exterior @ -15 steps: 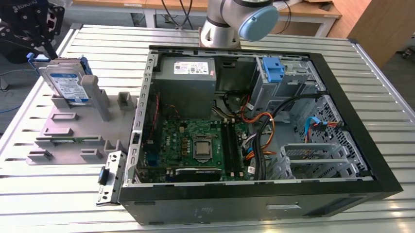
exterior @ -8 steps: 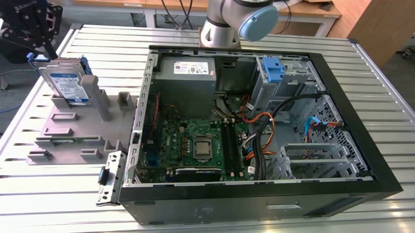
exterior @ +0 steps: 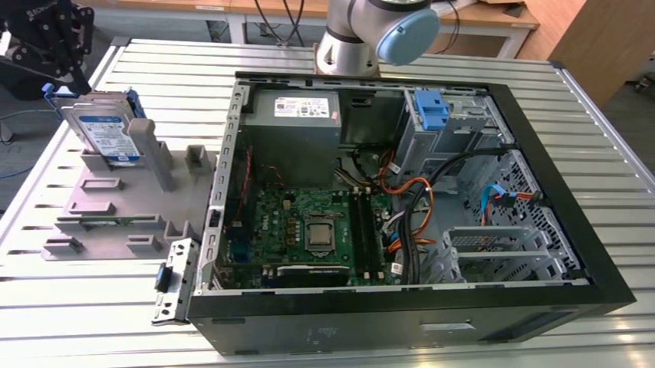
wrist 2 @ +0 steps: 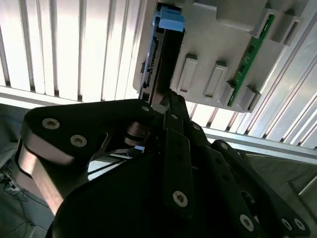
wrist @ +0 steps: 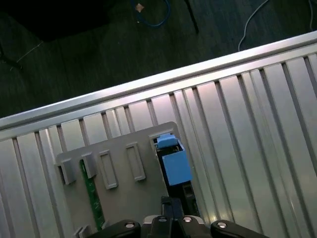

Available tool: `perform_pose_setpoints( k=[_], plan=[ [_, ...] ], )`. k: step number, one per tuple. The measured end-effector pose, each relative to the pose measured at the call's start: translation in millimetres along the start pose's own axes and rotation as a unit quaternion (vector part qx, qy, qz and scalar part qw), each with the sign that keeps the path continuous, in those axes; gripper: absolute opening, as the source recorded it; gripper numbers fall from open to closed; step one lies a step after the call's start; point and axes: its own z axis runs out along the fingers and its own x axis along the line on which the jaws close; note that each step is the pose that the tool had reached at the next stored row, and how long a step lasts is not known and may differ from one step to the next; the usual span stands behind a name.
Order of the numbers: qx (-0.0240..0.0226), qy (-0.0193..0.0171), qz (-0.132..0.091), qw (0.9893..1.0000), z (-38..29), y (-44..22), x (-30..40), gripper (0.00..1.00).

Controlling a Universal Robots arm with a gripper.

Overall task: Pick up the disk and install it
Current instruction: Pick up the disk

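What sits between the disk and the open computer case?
In the exterior view, the upright posts of the grey holder tray stand between the disk and the computer case.

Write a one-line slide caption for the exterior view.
Gripper hovers above the disk, which stands upright in a grey holder beside the open computer case on a slatted metal table.

We see soft, even light in the exterior view, with shade inside the computer case. In the second wrist view the table slats glare white behind the dark gripper, and the floor in the first wrist view is dim
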Motion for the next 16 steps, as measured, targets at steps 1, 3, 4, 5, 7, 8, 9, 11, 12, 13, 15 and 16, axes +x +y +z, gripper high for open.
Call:
perform_pose_setpoints(
  k=[1, 3, 4, 5, 7, 8, 9, 11, 12, 13, 15, 16],
  plan=[
    [0.0001, 0.0003, -0.009, 1.0000, 0.1, 0.0, 0.0, 0.11],
    [0.0002, 0.0009, -0.027, 0.9996, 0.2, 0.0, 0.0, 0.11],
    [0.0006, 0.0010, -0.034, 0.9994, 0.2, 0.0, 0.0, 0.11],
    [0.0013, 0.0005, -0.040, 0.9992, 0.2, 0.0, 0.0, 0.11],
    [0.0030, -0.0011, -0.050, 0.9988, 0.4, 0.0, 0.0, 0.11],
    [0.0035, -0.0012, -0.053, 0.9986, 0.4, -0.1, 0.0, 0.11],
    [0.0044, -0.0013, -0.056, 0.9984, 0.5, 0.0, 0.0, 0.11],
    [0.0085, -0.0021, -0.061, 0.9981, 1.2, 0.0, 0.0, 0.11],
    [0.0108, -0.0026, -0.064, 0.9979, 1.5, 0.0, 0.0, 0.11],
    [0.0128, -0.0029, -0.067, 0.9977, 1.7, -0.1, 0.0, 0.11],
    [0.0148, -0.0034, -0.073, 0.9972, 2.0, -0.1, -0.1, 0.11],
    [0.0151, -0.0035, -0.074, 0.9971, 2.2, 0.0, -0.4, 0.11]
  ],
)
